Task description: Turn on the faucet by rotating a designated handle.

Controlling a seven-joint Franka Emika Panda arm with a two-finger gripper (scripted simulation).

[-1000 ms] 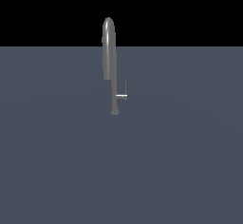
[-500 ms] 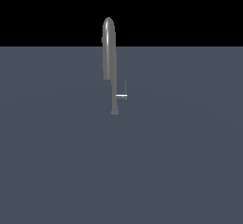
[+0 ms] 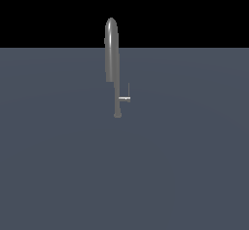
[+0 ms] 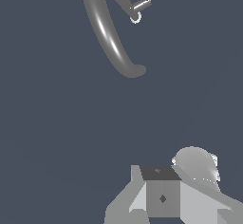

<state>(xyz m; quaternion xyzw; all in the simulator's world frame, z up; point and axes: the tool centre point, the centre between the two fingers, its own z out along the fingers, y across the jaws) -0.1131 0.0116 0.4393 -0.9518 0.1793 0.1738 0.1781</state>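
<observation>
Grey faucet [image 3: 112, 53] and handle [image 3: 125, 98] stand unobstructed; pincer state cannot be told

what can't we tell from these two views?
- Gripper: absent from the exterior view; in the wrist view only part of its body shows, cut by the frame edge, so the state of the jaws is unreadable.
- Handle: too small in the exterior view to judge its angle.
- Faucet: upper part cut off by the wrist view's edge.

Flat, dim simulator render, sharp throughout, no blur or edge distortion. No cast shadows on grey floor [image 3: 58, 165]. Soft specular streak along faucet [image 3: 112, 48]; black backdrop at 12 o'clock.
</observation>
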